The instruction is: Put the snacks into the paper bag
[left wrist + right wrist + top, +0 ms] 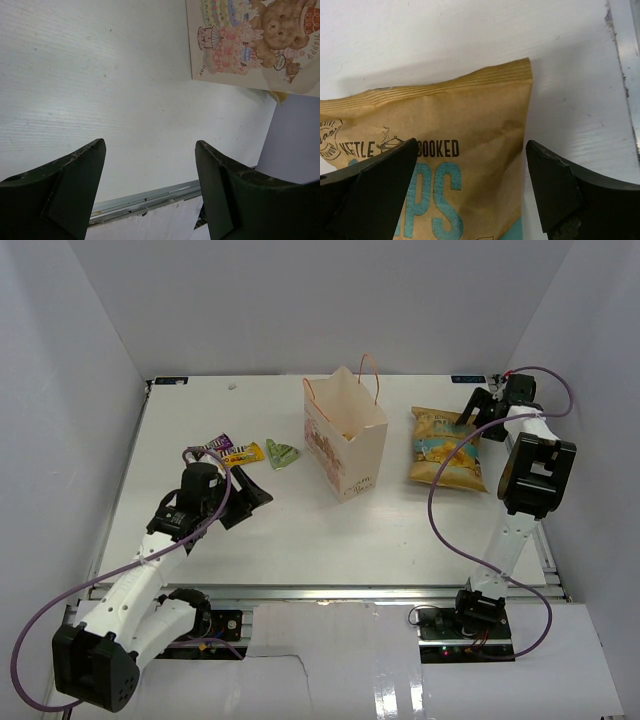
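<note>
Jaws of R gripper [471,150] open over crisp packet [445,110] corner.

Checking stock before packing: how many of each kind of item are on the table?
Large yellow crisp packet: 1
Small candy wrappers: 3 visible (purple wrapper, yellow wrapper, green wrapper)
Cream boxy paper bag: 1
Total: 5

The top camera is looking down on the whole table [200,540] from behind, sharing the paper bag [345,440] with the raised left wrist view and the crisp packet [447,452] with the close right one.
</note>
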